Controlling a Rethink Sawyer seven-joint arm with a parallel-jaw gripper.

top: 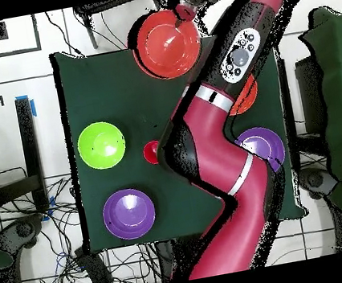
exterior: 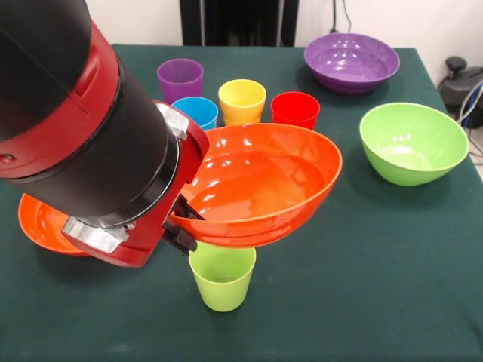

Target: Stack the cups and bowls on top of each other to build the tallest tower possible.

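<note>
A wide glossy orange plastic bowl (exterior: pixel 260 185) is held tilted just above a light green tapered plastic cup (exterior: pixel 222 276) at the green table's (exterior: pixel 392 286) near edge, its left rim gripped by the jaws (exterior: pixel 183 224).

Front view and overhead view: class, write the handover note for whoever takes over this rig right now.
End effector: shut on the rim of the held orange bowl, which is tilted over the light green cup; contact unclear.
Unstacked: spare orange bowl, light green bowl, purple bowl, second purple bowl, purple cup, blue cup, yellow cup, red cup.
Done: no settled stack.
Left: level and release this bowl, then stack the rest.
</note>
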